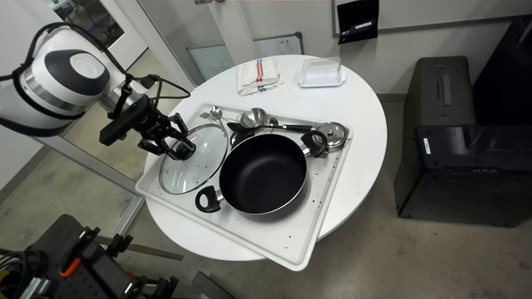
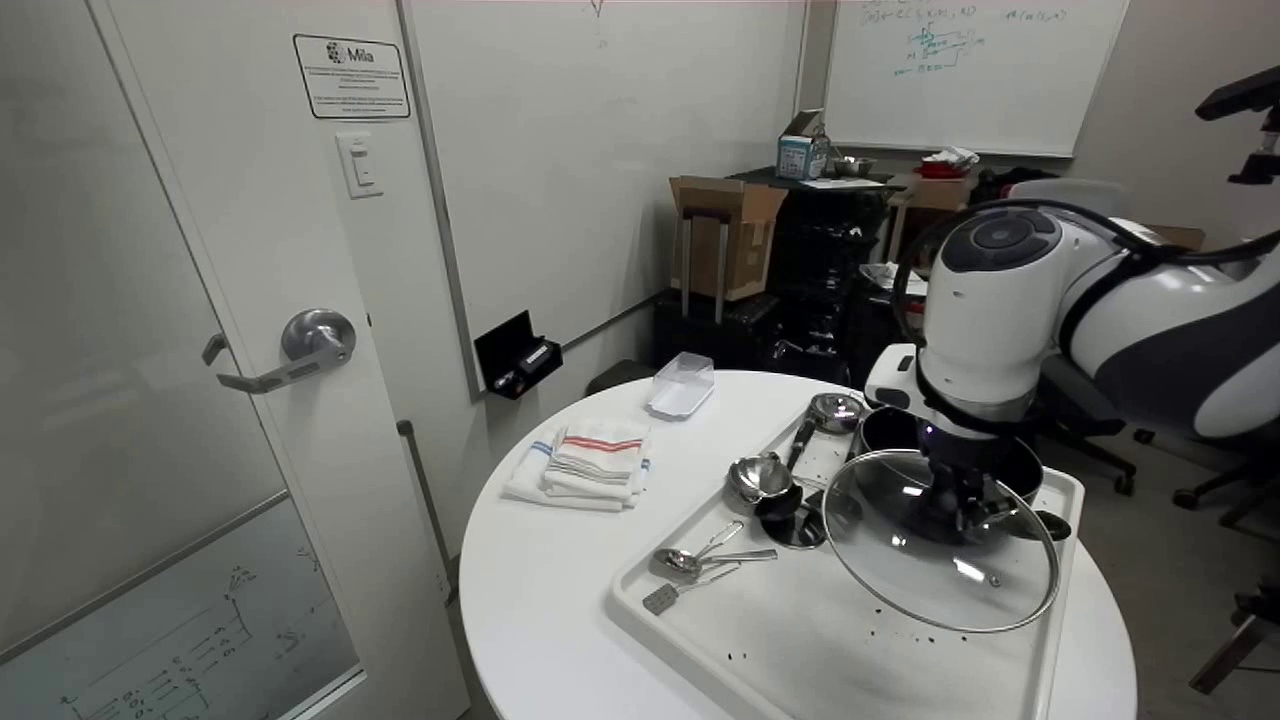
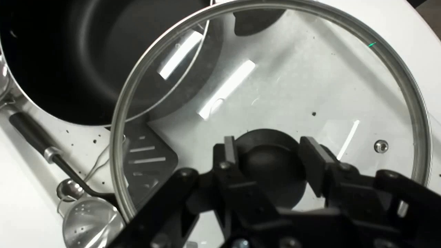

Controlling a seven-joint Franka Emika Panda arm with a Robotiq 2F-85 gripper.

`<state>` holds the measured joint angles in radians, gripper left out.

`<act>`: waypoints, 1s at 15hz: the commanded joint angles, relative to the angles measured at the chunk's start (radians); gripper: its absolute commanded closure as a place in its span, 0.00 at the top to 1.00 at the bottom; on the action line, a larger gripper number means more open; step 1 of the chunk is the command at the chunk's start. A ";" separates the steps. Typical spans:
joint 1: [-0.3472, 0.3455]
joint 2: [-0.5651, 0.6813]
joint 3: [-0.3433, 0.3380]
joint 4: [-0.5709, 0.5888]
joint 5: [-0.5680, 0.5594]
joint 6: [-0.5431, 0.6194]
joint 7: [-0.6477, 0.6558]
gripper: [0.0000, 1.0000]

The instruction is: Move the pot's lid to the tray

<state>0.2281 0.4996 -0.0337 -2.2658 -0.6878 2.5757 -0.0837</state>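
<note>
The lid is off the pot and over the tray, knob clamped in the gripper, leaving, I'd judge, only lowering and release

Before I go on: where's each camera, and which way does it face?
Wrist view: on the wrist, facing down past the black end effector onto the round clear glass lid and wide black pot.
An exterior view: high, facing steeply down on the round white table and large white rectangular tray; white arm and end effector at picture left.
An exterior view: above tabletop height, facing across to a brown cardboard box; arm and end effector at picture right.
Both exterior views share lid, pot, tray.
</note>
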 commanded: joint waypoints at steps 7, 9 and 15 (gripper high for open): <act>0.035 0.067 0.036 0.060 -0.021 -0.008 0.055 0.23; 0.037 0.103 0.034 0.086 -0.022 -0.009 0.050 0.23; 0.048 0.197 0.033 0.156 -0.019 -0.012 0.040 0.23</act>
<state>0.2671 0.6644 0.0003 -2.1551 -0.6909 2.5743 -0.0425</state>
